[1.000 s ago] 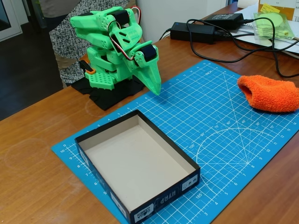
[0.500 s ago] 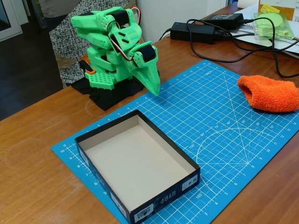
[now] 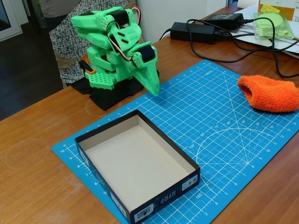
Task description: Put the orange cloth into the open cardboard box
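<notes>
In the fixed view, the bright green arm (image 3: 114, 44) sits folded up on its black base pad (image 3: 114, 93) at the back left of the wooden surface (image 3: 32, 154), and its hand (image 3: 153, 88) points steeply down, the tip hanging just above the back left edge of the blue cutting mat (image 3: 219, 126), well away from its corners. The fingers look pressed together into a single wedge, so the hand reads as closed, and there is nothing in its grip. Over on the right side of the picture lies the orange cloth (image 3: 268, 93), a fluffy folded lump resting on the mat's far right edge, well apart from the hand, with a wide stretch of bare gridded mat between the two. The open cardboard box (image 3: 93, 161) stands in the near left part of the mat, black outside with small white labels on its front wall, plain pale inside and with nothing in it; it sits below the hand in the picture, nearer the camera, and is much closer to the hand than the cloth is. Cloth and box are well apart too, at opposite sides of the mat. Behind the mat, at the far edge of the surface, two black power bricks (image 3: 194, 31) trail black cables (image 3: 247, 51), and a pale green cloth in a clear bag (image 3: 275, 23) lies at the top right corner. A person in a speckled garment (image 3: 63, 42) stands behind the arm.
</notes>
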Controlling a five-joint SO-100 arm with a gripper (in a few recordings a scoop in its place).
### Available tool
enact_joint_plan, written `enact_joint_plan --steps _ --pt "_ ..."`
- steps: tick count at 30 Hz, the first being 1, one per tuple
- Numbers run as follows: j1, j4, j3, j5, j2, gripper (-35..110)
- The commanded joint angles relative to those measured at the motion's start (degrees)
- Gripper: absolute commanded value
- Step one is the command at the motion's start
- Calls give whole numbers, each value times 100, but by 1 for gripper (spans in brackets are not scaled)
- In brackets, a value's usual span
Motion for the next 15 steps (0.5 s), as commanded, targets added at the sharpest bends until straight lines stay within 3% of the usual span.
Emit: enact_joint_plan --steps 1,6,9,10,15 --pt "-62 167 -1389 -984 -176 -1" --pt "-721 492 -4395 -1573 -3507 2" --pt "-1441 773 -5555 -2048 -4711 19" --pt "-1635 888 -6275 -2039 -5528 31" --pt "-1951 642 -7383 -615 -7163 28"
